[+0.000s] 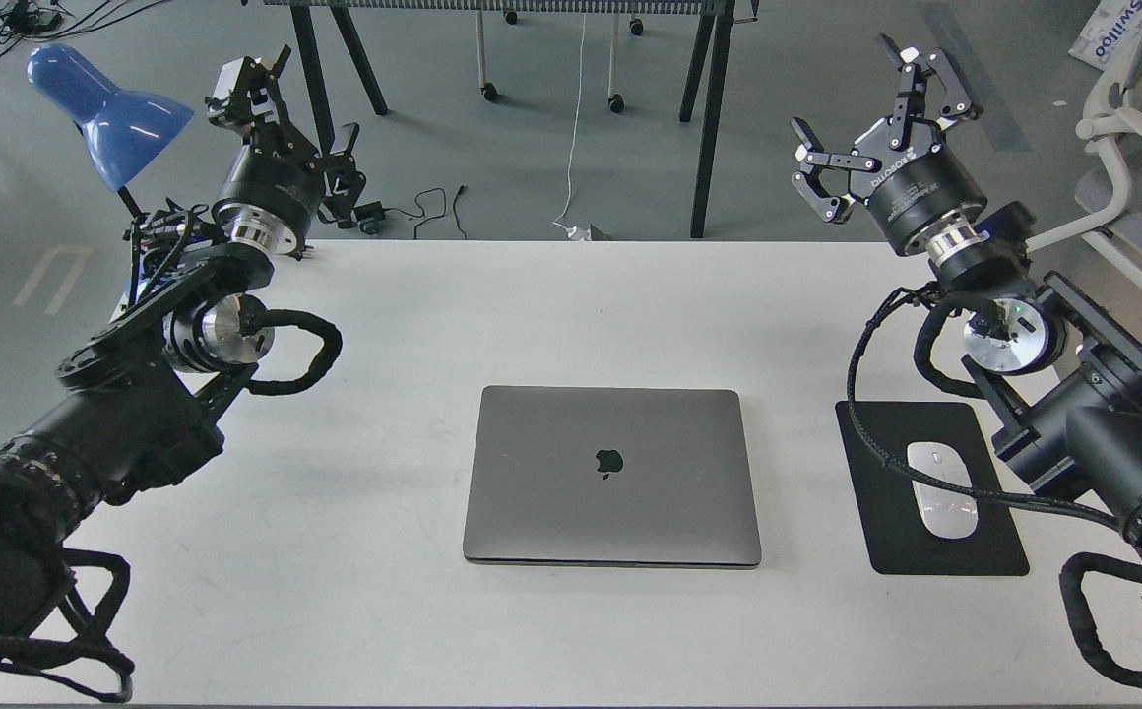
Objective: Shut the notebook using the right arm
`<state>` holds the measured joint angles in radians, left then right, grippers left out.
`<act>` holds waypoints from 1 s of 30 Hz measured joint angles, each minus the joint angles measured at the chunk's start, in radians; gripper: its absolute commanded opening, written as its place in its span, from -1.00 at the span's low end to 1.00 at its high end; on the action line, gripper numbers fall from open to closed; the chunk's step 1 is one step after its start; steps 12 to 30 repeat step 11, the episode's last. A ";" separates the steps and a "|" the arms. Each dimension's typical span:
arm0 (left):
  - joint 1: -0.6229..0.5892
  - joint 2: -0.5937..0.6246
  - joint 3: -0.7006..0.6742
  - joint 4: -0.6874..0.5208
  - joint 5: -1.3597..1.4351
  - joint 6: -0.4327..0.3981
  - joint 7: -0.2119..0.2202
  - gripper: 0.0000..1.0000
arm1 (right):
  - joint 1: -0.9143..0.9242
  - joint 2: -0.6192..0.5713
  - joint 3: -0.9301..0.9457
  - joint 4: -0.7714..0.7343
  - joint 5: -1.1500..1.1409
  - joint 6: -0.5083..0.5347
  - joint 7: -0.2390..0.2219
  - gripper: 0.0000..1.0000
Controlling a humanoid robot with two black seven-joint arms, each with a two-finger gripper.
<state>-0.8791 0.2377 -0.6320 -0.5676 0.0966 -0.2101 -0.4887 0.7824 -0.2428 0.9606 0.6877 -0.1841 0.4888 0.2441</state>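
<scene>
The white table [413, 630] fills most of the frame, and the notebook [612, 476] lies flat at its centre, lid already down, so the closing looks done.

The right arm [1083, 414] enters from the lower right and rises toward the upper right of the frame. Its right gripper [876, 123] hangs above the table's far edge, well apart from the notebook, fingers spread wide and holding nothing. The left arm [138, 394] comes in from the lower left; its left gripper [281, 118] sits in the upper left beside the blue lamp [103, 113], fingers parted and empty.

The notebook should handle as a stiff, fairly heavy metal slab with a smooth, slippery skin; the hinge takes a push but the screen inside is fragile. A lid like this is best pressed near its free front edge, the thin seam toward the bottom of the frame, not pinched.

It is space-grey, rectangular with rounded corners, with a dark apple logo [609, 462] at the middle of the lid.

To its right lies a black mouse pad [886, 532] carrying a white mouse [940, 490].
</scene>
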 measured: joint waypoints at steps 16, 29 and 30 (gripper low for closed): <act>0.000 0.000 0.000 0.000 0.000 0.000 0.000 1.00 | 0.000 0.003 -0.003 -0.001 0.000 0.000 0.000 1.00; 0.000 0.000 0.000 0.000 0.000 0.000 0.000 1.00 | 0.000 0.003 -0.003 -0.001 0.000 0.000 0.000 1.00; 0.000 0.000 0.000 0.000 0.000 0.000 0.000 1.00 | 0.000 0.003 -0.003 -0.001 0.000 0.000 0.000 1.00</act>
